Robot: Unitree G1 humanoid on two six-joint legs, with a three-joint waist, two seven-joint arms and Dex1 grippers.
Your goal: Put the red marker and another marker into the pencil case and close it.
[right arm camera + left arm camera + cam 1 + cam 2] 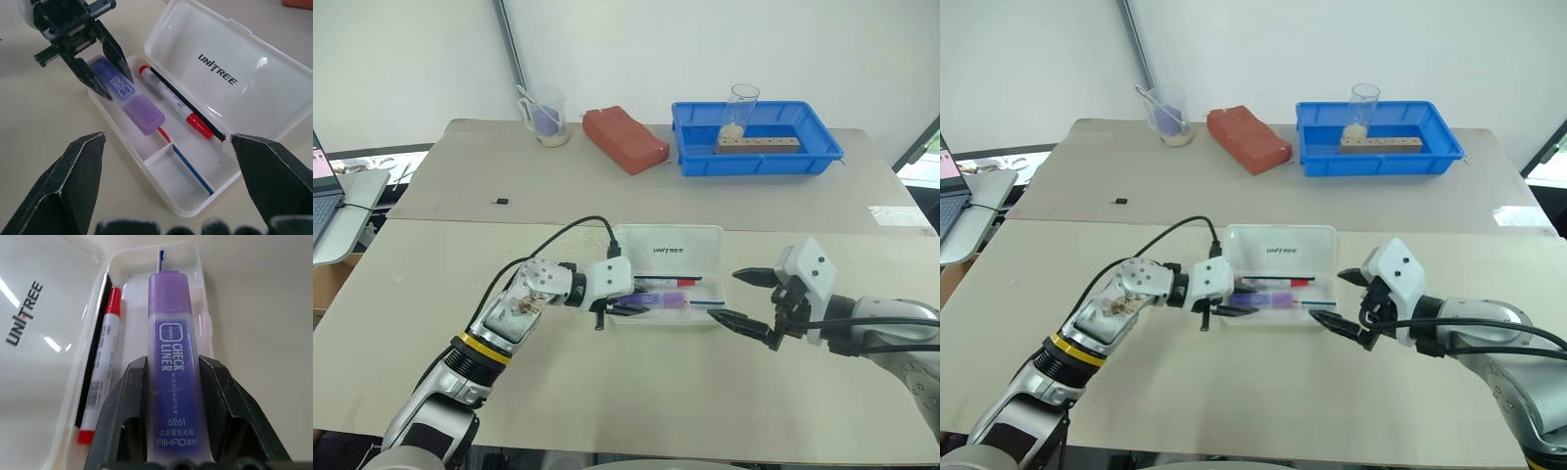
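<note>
A blue tray (759, 162) stands at the far right of the table (607, 411), holding a wooden block (758, 145) and a clear glass (739, 113); a reddish brick-like block (625, 139) lies left of it; further left stands a clear measuring cup (546, 117); a laptop (325, 196) sits at the left edge.

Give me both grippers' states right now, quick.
Left gripper: shut on the purple highlighter, holding it in the open pencil case.
Right gripper: open, holding nothing, beside the case.
</note>
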